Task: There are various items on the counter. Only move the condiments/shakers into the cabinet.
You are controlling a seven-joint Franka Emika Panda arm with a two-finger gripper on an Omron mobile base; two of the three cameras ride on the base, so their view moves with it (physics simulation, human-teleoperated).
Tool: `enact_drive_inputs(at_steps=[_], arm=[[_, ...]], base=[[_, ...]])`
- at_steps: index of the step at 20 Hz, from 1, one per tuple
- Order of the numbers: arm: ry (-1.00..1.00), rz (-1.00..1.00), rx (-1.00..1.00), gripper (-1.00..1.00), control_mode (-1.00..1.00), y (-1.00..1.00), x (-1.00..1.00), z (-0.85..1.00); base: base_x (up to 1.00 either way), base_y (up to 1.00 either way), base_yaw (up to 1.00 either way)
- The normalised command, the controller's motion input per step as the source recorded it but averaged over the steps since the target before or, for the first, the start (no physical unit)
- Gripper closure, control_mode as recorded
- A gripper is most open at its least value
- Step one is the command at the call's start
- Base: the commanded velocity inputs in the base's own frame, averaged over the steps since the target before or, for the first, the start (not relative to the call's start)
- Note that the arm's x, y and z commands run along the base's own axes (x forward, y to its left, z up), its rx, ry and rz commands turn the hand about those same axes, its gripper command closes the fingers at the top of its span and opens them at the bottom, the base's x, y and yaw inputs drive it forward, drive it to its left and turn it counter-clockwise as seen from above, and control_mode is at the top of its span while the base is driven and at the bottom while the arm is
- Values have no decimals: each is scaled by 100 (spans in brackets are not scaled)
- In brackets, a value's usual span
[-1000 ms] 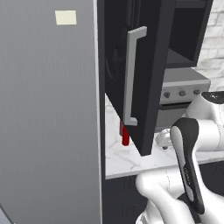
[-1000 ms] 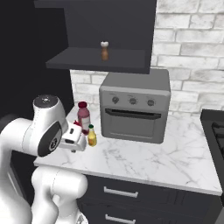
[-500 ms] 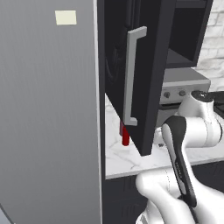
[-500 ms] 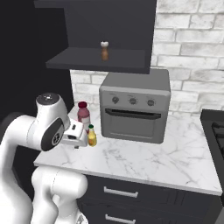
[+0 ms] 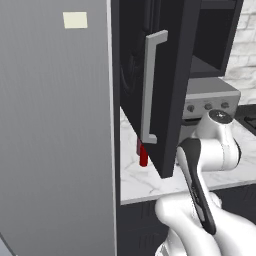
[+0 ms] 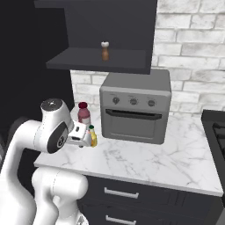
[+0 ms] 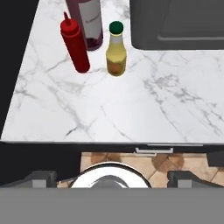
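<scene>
- My gripper [image 7: 107, 178] hangs over the counter's [image 7: 131, 113] front edge w/ jaws spread wide, nothing between them; tips show as dark blocks at bottom left and right of the hand view.
- Red bottle [image 7: 75, 43], nozzle top, stands upright on the marble near the left end, well ahead of my fingers; no contact.
- Yellow bottle [image 7: 116, 49] w/ green cap stands just beside the red one, on its right in the hand view; a small gap between them.
- Big dark-red bottle [image 7: 86, 21] sits behind those two, closer to the wall; the red bottle overlaps it in the hand view, can't tell if they touch.
- Oven [image 6: 135, 112], grey w/ three knobs, sits on the counter right of the bottles, against the brick wall [image 6: 189, 52].
- Right base view: my hand sits low at the counter's left end, in front of the yellow bottle [image 6: 92, 135]; the dark-red one [image 6: 83, 113] rises behind it.
- Cabinet [image 5: 165, 85] door stands open, swung out over the counter; grey bar handle [image 5: 150, 85] vertical on it.
- Left base view: red bottle [image 5: 143, 155] peeks out below the door's lower edge, on the marble.
- A small brown shaker [image 6: 104, 51] w/ white top stands on the open dark shelf above the oven.
- Grey panel [image 5: 55, 130] w/ pale sticker fills the left side of the left base view.
</scene>
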Motion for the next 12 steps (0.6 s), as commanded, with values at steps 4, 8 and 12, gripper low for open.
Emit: enact_drive_inputs(at_steps=[4,8,12], arm=[[-5,-1,0,-100,-100,0,51,-18],[-1,-2,0,-100,-100,0,44,-9],[-2,-1,0,-100,-100,0,28,-6]], base=[[0,0,0],[0,0,0],[0,0,0]])
